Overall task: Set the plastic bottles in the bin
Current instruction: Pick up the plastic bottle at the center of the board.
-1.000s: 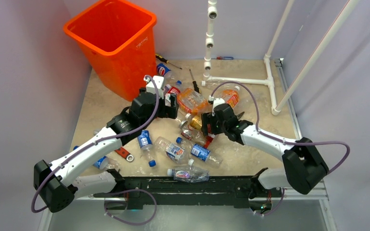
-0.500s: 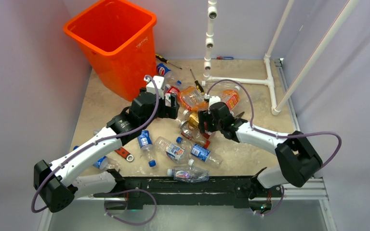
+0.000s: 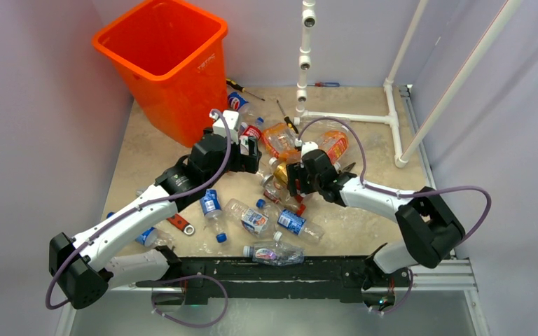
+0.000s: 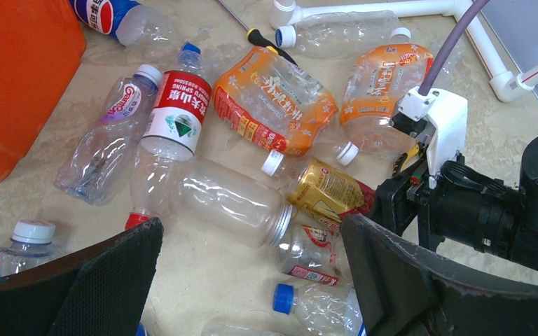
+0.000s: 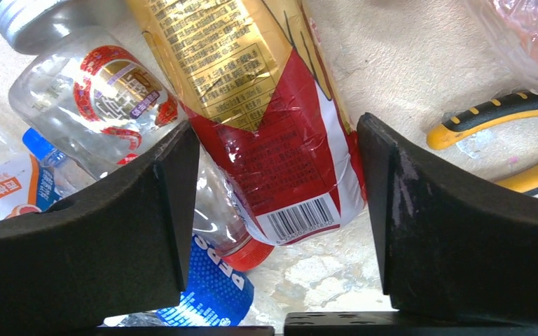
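Note:
The orange bin (image 3: 175,98) stands at the back left; its wall shows in the left wrist view (image 4: 14,77). Several plastic bottles lie scattered on the table. My right gripper (image 3: 291,178) is open, and its jaws (image 5: 277,175) stand on either side of a gold-and-red-labelled bottle (image 5: 266,105), which also shows in the left wrist view (image 4: 322,189). My left gripper (image 3: 250,150) is open and empty (image 4: 251,231), above a clear bottle (image 4: 224,199). Two orange-tinted bottles (image 4: 273,98) and a red-labelled bottle (image 4: 178,105) lie beyond it.
Yellow-handled pliers (image 5: 504,119) lie right of the right gripper. A white pipe frame (image 3: 350,115) stands at the back right, with screwdrivers (image 3: 282,115) near it. A red-handled wrench (image 3: 178,222) lies under the left arm. More bottles (image 3: 273,252) lie by the front rail.
My right gripper has moved left and a little farther from its base, up to the gold-and-red bottle. The left arm has not moved.

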Robot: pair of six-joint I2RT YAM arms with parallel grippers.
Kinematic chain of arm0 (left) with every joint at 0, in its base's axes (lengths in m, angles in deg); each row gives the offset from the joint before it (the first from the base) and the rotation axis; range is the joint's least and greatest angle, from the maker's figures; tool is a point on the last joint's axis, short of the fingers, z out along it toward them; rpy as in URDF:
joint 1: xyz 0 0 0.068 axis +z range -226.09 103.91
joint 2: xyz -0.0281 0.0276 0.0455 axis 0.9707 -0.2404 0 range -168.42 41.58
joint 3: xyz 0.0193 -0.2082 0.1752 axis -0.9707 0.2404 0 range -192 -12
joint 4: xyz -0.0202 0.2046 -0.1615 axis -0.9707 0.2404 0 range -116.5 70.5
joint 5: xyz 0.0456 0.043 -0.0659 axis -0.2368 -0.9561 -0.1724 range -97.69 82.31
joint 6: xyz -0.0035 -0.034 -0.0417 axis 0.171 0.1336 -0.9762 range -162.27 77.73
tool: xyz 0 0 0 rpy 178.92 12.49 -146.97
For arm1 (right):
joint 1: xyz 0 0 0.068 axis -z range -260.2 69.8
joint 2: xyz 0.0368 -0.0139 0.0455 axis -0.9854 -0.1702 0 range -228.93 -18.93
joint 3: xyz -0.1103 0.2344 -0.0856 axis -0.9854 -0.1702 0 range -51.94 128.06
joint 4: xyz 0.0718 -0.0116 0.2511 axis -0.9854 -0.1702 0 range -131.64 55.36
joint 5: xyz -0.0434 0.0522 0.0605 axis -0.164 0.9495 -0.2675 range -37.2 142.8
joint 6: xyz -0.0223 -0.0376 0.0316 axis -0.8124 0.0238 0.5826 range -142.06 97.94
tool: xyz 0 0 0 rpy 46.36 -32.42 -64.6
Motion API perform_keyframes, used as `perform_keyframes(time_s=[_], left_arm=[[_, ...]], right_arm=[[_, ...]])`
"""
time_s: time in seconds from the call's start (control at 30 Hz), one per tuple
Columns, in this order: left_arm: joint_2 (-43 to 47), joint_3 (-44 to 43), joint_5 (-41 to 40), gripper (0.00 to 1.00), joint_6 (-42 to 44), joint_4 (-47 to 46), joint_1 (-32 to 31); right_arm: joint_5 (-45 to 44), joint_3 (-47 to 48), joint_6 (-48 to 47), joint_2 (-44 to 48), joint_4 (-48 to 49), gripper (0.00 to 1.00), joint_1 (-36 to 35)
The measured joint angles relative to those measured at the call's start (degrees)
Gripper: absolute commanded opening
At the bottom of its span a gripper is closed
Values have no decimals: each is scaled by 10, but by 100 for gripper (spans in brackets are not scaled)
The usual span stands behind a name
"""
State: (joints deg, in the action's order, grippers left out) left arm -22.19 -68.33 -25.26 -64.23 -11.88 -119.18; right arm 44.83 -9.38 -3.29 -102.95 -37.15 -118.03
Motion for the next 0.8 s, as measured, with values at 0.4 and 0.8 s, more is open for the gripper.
perform_keyframes(time_s=[0.4,0.8], left_arm=[[0,0,3,98,0,0,0],[34,18,-6,99,-3,-21,4]], right_arm=[[2,1,-5,27,-26,46,0],[51,41,-15,202,-88,40,0]])
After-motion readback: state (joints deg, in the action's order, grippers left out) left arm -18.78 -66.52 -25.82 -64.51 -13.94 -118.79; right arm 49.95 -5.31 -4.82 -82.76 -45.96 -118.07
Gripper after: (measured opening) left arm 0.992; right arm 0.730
